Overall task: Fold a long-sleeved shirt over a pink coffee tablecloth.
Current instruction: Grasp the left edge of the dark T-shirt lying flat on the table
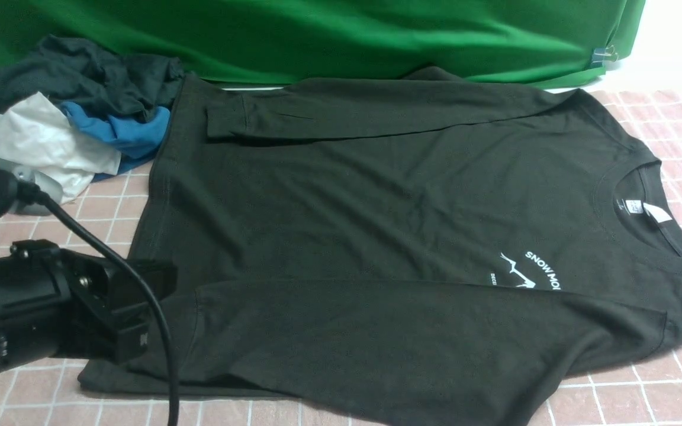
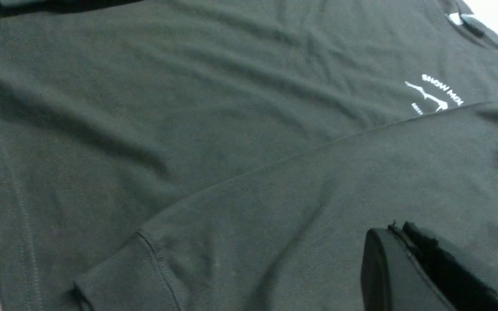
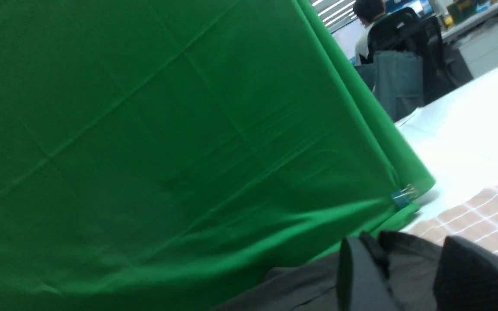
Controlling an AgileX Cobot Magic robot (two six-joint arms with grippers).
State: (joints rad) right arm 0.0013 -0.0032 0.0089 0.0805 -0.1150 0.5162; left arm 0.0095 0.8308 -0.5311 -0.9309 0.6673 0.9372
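The black long-sleeved shirt [image 1: 376, 195] lies flat on the pink coffee tablecloth [image 1: 643, 396], collar to the right, hem to the left. Both sleeves are folded across the body: the far sleeve [image 1: 347, 112] and the near sleeve [image 1: 406, 331], which half covers the white print [image 1: 530, 269]. My left gripper [image 1: 163, 284] hovers at the hem end by the near cuff. In the left wrist view the left gripper [image 2: 398, 226] is shut with no cloth between its fingers. My right gripper [image 3: 404, 246] is outside the front view; its jaws stand apart, with shirt cloth [image 3: 301, 280] behind the gap.
A heap of dark, blue and white garments [image 1: 80, 112] lies at the back left, touching the shirt's hem corner. The green backdrop [image 1: 317, 35] hangs along the far edge, held by a clip [image 1: 604, 56]. A cable [image 1: 157, 331] hangs from the left arm.
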